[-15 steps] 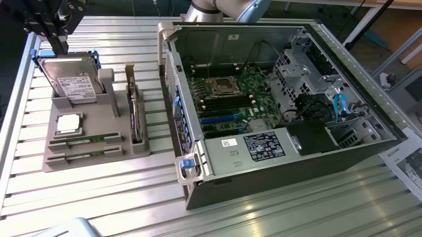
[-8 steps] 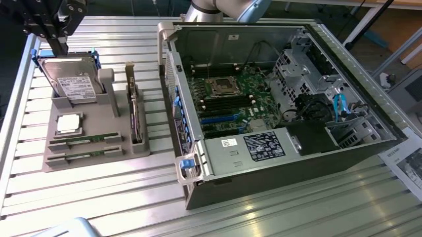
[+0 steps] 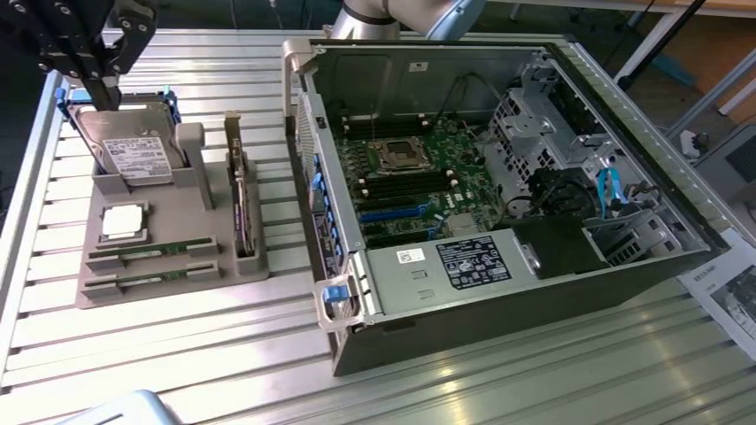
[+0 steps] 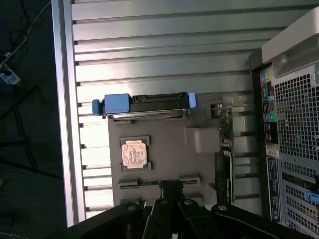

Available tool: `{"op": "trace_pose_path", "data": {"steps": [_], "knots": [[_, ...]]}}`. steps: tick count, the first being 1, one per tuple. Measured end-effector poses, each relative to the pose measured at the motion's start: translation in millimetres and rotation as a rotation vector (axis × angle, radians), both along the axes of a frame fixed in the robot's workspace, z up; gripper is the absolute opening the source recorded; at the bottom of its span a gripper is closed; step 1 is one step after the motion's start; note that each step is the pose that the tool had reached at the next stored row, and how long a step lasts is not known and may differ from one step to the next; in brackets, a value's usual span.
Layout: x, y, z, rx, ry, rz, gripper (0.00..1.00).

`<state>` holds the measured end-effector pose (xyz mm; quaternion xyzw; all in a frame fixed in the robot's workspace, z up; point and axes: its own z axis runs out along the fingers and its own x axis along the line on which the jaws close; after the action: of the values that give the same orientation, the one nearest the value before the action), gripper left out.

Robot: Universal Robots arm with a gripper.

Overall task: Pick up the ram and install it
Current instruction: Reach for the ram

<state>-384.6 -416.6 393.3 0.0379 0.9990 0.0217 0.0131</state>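
- Black gripper (image 3: 106, 99) (image 4: 172, 185), its fingers pressed together with nothing seen between them, hangs above the far end of the grey parts tray (image 3: 177, 226) (image 4: 167, 149). The tray sits on a ribbed aluminium table (image 3: 177, 354).
- Hard drive (image 3: 133, 146) (image 4: 147, 104) leans in the tray's far cradle with blue rails on its sides. Its white label carries print too small to read.
- Silver square processor (image 3: 123, 221) (image 4: 134, 153) lies flat in a pocket at the tray's middle, with no legible writing.
- The ram (image 3: 151, 250) (image 4: 144, 183) stands on its long edge in a slot towards the tray's near end. A second ram stick (image 3: 151, 277) sits in the nearest slot, just beside it. Both are green, and each long axis runs across the tray, from the exterior view's left to its right.
- Dark expansion card (image 3: 244, 208) (image 4: 227, 149) stands on edge in the slot along the tray's side on the exterior view's right. Its long axis is at right angles to the ram.
- Open computer case (image 3: 473, 328) (image 4: 294, 114) lies just beside the tray on that same side and holds a green motherboard (image 3: 408, 177). A black label (image 3: 473, 259) with white print and a small white sticker (image 3: 420, 65) are inside, neither readable.
- Printed sheet (image 3: 727, 297) lies beyond the case, farthest from the tray, and its text cannot be made out.
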Motion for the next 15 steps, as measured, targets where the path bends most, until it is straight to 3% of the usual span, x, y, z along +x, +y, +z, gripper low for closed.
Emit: {"op": "trace_pose_path", "data": {"steps": [7, 15], "knots": [[0.0, -11.5, 0.0, 0.0000, 0.0000, 0.000, 0.10], [0.0, -19.4, 0.0, 0.0000, 0.0000, 0.000, 0.10]]}}
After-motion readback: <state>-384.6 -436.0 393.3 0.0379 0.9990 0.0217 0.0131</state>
